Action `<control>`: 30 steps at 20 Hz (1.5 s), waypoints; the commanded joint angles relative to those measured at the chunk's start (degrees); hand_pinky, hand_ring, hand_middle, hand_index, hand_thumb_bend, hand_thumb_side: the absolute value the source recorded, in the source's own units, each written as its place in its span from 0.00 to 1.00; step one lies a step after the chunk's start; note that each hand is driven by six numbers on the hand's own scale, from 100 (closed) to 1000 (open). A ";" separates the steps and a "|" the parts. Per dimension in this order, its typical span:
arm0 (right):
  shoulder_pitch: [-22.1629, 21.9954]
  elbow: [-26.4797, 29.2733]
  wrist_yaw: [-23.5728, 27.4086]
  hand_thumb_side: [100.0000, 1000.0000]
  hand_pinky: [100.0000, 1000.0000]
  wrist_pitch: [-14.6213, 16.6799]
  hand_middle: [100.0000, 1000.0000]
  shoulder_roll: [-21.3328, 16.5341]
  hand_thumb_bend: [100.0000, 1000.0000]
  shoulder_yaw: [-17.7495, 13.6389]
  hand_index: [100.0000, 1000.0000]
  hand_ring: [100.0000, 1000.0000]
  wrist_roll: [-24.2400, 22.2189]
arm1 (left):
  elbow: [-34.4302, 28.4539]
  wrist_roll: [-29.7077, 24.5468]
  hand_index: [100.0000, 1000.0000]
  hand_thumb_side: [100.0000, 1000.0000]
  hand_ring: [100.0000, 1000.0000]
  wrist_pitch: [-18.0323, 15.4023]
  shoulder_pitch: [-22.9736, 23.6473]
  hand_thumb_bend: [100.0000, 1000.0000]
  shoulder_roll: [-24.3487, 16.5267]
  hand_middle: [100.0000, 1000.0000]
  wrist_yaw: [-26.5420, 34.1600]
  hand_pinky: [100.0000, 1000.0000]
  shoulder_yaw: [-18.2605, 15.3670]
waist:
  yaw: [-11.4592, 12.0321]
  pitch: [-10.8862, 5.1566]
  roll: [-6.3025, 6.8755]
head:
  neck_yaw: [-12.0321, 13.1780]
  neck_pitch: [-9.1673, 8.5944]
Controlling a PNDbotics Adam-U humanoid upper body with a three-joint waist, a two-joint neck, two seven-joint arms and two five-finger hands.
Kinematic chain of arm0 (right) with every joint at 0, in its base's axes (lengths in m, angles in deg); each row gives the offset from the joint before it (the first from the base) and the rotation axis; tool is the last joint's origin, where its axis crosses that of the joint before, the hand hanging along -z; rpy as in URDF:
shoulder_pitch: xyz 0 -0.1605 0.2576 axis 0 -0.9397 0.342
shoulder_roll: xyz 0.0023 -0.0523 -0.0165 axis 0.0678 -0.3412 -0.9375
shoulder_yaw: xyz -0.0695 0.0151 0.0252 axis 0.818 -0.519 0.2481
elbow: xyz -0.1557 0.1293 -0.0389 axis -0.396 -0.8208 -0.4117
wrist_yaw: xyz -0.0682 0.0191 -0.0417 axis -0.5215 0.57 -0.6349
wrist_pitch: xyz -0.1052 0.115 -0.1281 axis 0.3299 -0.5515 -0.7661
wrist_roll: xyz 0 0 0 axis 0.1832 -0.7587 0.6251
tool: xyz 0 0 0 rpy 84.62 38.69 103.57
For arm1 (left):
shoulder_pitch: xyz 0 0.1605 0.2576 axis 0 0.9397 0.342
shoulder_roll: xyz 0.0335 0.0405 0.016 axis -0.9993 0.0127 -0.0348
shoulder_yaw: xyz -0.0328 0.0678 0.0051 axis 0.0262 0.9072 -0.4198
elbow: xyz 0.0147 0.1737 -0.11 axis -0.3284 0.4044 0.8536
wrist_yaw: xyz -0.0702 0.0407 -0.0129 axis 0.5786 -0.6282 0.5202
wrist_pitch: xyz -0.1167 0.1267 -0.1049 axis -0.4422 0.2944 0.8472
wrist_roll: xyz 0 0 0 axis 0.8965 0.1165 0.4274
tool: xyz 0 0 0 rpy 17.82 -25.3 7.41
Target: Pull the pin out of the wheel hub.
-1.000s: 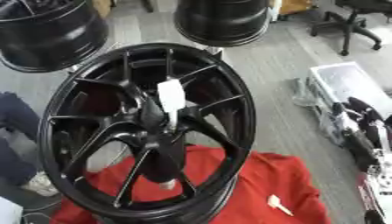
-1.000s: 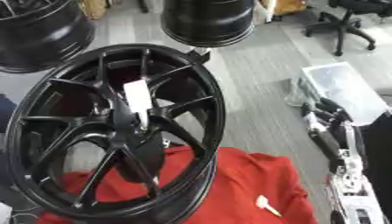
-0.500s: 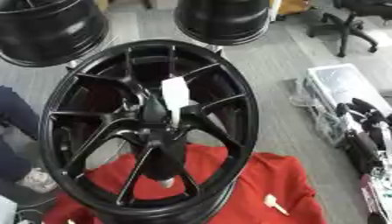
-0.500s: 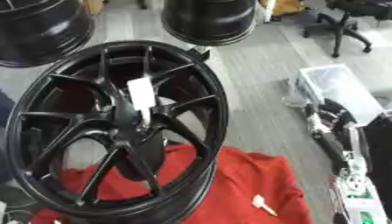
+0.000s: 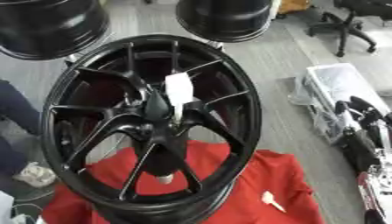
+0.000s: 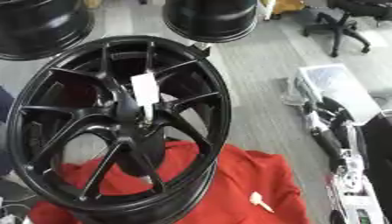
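Red cloth (image 5: 253, 175) partly hidden beneath wheel hub (image 5: 153, 122); hand state indiscernible at right.

Only a slight camera shift.

Grey floor (image 5: 268, 83), office chair (image 5: 348, 24)

Well to the right of the black wheel (image 5: 153, 127), the right arm (image 5: 366, 131) shows as a run of glossy black rounded shells, one joined to the next. Lower down, still right of the wheel, it changes to bare silver metalwork (image 6: 351, 173) with small dark fittings. A red patch (image 5: 367, 186) and a small green mark (image 6: 360, 215) show near its lowest visible part.
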 commanded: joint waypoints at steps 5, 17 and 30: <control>0.85 0.65 0.58 0.38 0.78 0.24 0.73 -0.16 0.28 0.09 0.81 0.77 -0.28 | -7.59 5.93 0.67 0.73 0.82 0.55 -1.36 0.25 9.19 0.69 1.84 0.66 -3.32 | 0.33 -0.03 -0.30 | 0.44 -0.17; 1.04 0.72 0.54 0.38 0.78 0.20 0.73 -0.34 0.28 0.24 0.81 0.77 -0.51 | -9.46 7.06 0.65 0.75 0.80 3.77 0.74 0.23 18.86 0.67 -2.83 0.65 -1.48 | 0.25 0.03 0.03 | 0.90 -0.06; 0.94 0.88 0.50 0.38 0.78 0.04 0.73 -0.23 0.28 0.40 0.81 0.77 -0.66 | -9.22 5.79 0.65 0.75 0.80 4.27 1.06 0.23 19.38 0.66 -3.13 0.65 -1.44 | -0.06 0.27 0.34 | 5.39 1.08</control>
